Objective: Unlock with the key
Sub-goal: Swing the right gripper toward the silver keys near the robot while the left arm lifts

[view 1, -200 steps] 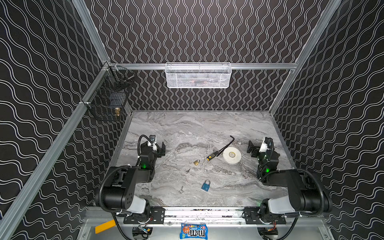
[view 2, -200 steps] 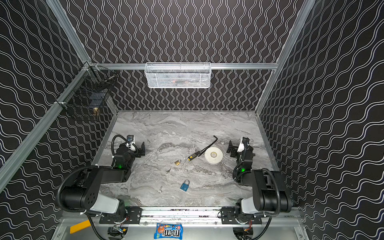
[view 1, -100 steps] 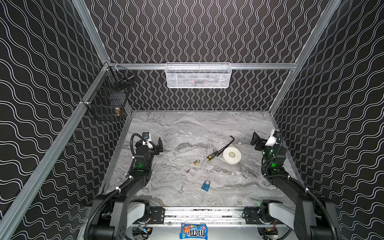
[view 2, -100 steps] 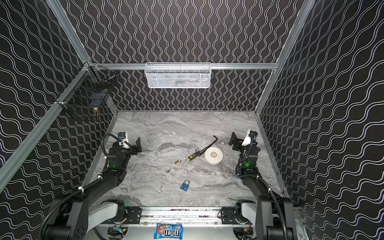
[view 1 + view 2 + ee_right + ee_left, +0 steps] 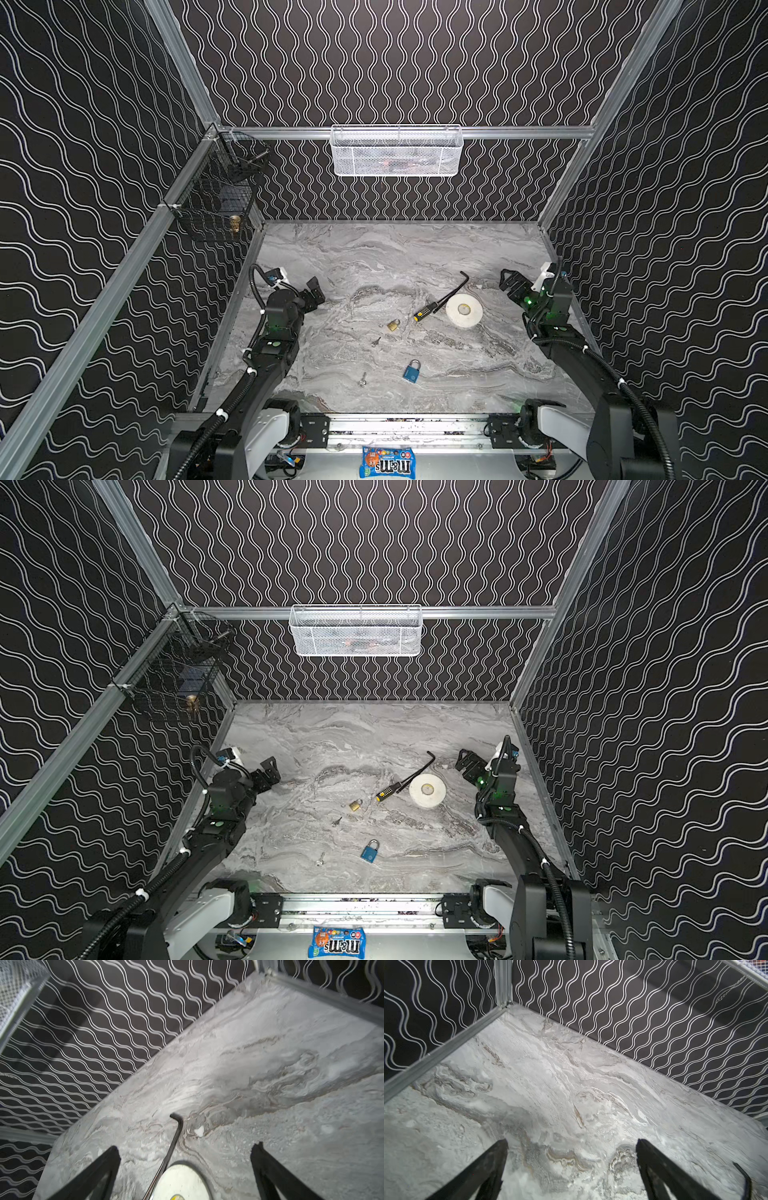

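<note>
Reading a top view as a clock face centred on the counter, the brass padlock lies almost at the middle. The blue padlock lies flat toward 6 o'clock. Two keys lie loose toward 7 o'clock: a small dark key just beside the brass padlock, and a silver key further out, level with the blue padlock. Which key fits which lock cannot be told from here.

The left jaws stand wide at 9 o'clock with only bare counter between them. The right jaws stand equally wide at 3 o'clock, holding nothing, over bare counter to the right of the white tape roll and the black bent tool beside it. Neither arm is near a key or a lock, so the task looks barely begun.

Both keys are probably thin, stiff, light metal lying flat, so they would be hard to pinch and likely to skate on the smooth counter. The best hold is probably across the broad bow, leaving the blade free. The padlocks look small, dense and rigid, with slick sides. One should be clamped across its flat body, keyhole end exposed, so it cannot twist as the key turns
</note>
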You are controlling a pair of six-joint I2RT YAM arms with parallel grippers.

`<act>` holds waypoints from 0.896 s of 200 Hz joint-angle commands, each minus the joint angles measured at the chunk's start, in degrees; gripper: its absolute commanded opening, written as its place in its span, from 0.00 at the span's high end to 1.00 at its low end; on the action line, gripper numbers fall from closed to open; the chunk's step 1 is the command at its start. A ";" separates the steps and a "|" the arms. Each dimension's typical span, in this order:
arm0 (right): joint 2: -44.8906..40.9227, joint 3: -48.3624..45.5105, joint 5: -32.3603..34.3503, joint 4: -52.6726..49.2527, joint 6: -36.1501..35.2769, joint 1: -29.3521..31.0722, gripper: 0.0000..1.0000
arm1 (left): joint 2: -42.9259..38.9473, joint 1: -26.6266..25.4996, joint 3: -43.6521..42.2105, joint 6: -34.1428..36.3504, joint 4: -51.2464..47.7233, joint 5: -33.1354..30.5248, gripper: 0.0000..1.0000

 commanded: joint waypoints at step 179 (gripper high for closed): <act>3.79 11.21 2.55 -28.36 4.91 42.45 0.06 | -11.36 -15.58 4.11 -7.99 -34.03 11.48 0.01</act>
